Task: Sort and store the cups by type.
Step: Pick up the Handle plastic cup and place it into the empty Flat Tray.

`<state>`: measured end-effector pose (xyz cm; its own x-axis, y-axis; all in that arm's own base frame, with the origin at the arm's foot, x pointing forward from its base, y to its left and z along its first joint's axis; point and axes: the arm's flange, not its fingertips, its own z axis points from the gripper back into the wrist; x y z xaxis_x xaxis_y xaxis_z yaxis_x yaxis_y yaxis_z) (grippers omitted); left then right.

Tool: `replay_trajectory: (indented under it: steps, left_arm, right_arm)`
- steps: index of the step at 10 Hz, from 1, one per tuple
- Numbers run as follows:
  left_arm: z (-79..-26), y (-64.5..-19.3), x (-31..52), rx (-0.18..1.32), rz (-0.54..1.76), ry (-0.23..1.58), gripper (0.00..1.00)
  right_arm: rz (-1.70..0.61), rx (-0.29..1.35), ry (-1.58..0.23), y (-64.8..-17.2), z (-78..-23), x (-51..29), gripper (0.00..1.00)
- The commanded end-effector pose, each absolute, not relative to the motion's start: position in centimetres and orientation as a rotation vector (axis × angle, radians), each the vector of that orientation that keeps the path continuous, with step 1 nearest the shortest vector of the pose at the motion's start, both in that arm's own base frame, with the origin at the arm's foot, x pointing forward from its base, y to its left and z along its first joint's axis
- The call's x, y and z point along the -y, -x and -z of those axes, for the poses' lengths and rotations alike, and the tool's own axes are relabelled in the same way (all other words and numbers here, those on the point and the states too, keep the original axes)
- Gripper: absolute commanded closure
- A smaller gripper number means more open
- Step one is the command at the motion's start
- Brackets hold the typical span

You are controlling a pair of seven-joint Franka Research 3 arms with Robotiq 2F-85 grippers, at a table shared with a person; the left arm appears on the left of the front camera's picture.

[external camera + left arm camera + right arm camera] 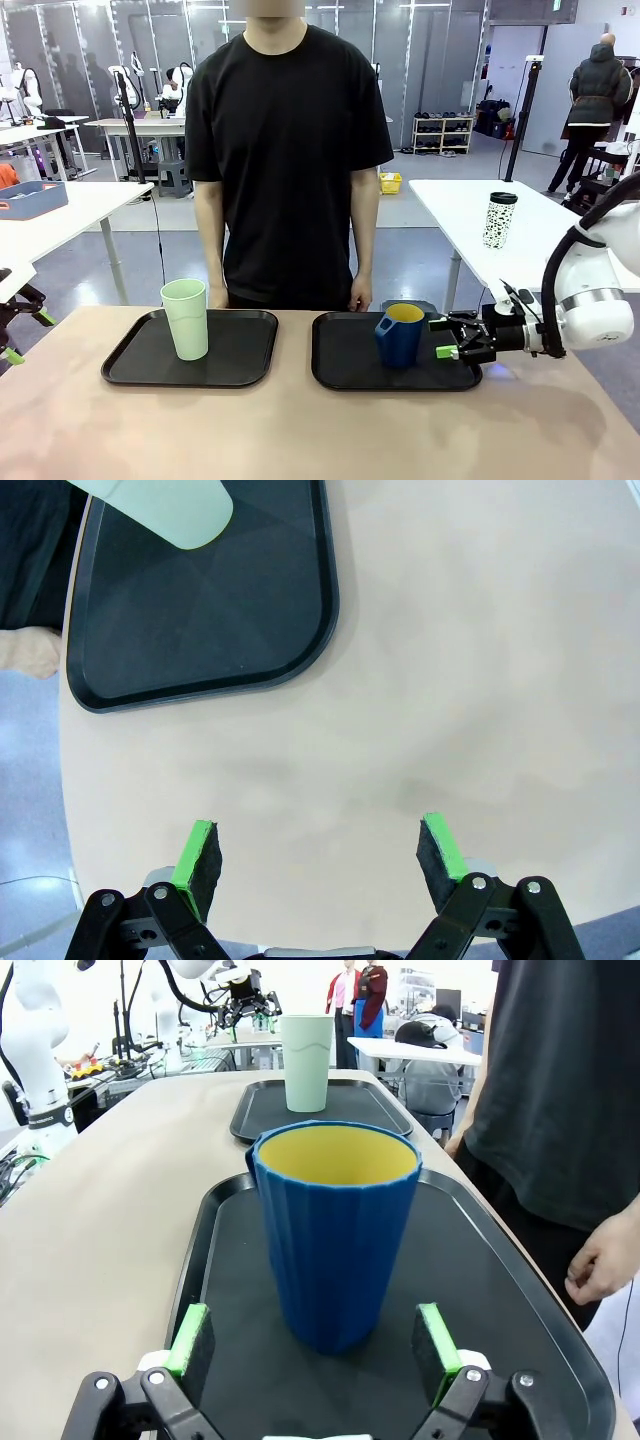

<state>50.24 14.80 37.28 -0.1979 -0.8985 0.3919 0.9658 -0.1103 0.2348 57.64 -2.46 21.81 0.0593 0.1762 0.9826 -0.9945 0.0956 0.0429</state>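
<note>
A tall pale green tumbler (185,318) (306,1060) stands upright on the left black tray (240,360) (200,630); its base shows in the left wrist view (165,510). The dark blue mug (401,335) (335,1230), yellow inside, stands on the right black tray (340,370) (500,1290). My right gripper (447,338) (315,1345) is open and level just to the right of the mug, its pads just short of the mug without touching. My left gripper (28,336) (320,855) hangs open over bare table at the far left, holding nothing.
A person in a black shirt stands at the far edge, one hand (358,298) (600,1260) close to the right tray. A white speckled cup (499,220) with a dark lid sits on another table behind. Bare tabletop (300,430) stretches along the front.
</note>
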Motion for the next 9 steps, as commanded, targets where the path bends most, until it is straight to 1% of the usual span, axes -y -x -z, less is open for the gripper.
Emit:
replay_trajectory:
  steps: [1, 2, 9]
  left_arm:
    - [-37.36, -50.11, -14.84, 0.514, 1.708, 0.169, 0.00]
    - [-37.36, -50.11, -14.84, 0.514, 1.708, 0.169, 0.00]
    - [-37.36, -50.11, -14.84, 0.514, 1.708, 0.169, 0.00]
  right_arm:
    - [-1.175, 1.071, -1.003, -56.88, -22.59, 3.00, 0.00]
    - [-1.185, 1.082, -1.035, -57.64, -21.81, 2.46, 0.00]
    - [-1.185, 1.082, -1.035, -57.64, -21.81, 2.46, 0.00]
